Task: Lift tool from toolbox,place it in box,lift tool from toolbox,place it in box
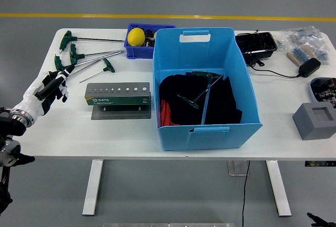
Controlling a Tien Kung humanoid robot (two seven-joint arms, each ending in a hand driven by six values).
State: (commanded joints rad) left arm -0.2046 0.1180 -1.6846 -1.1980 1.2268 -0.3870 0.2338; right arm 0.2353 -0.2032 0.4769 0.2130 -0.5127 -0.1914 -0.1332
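So the white table (121,132) is sitting on a grey floor with a yellow line (168,16) running across behind it, and there's a good stretch of bare tabletop along the near edge and at the near left corner. The big blue box (202,127) is taking up the middle, reaching almost to the front edge, and it's already holding black cloth (226,104) plus a couple of green-handled T wrenches (202,92) leaning across it. Just left of the box, the grey tool stand (118,100) is sitting with its row of holes showing, a gap of open table between it and the left edge. Behind that, the rest of the green T-handle wrenches (84,62) are lying fanned out near the far left corner, apart from the stand. A small blue bin (137,50) with a yellow ball (136,36) is sitting at the far edge, touching the box's back corner. Right side is busier: black tray (256,45), a cable and adapter (308,67), a brush (299,55), plastic bags (296,35), and a grey foam block (314,121) near the right edge. The left hand (51,86) is reaching in over the left edge, fingers closing, right next to the nearest wrench handle.
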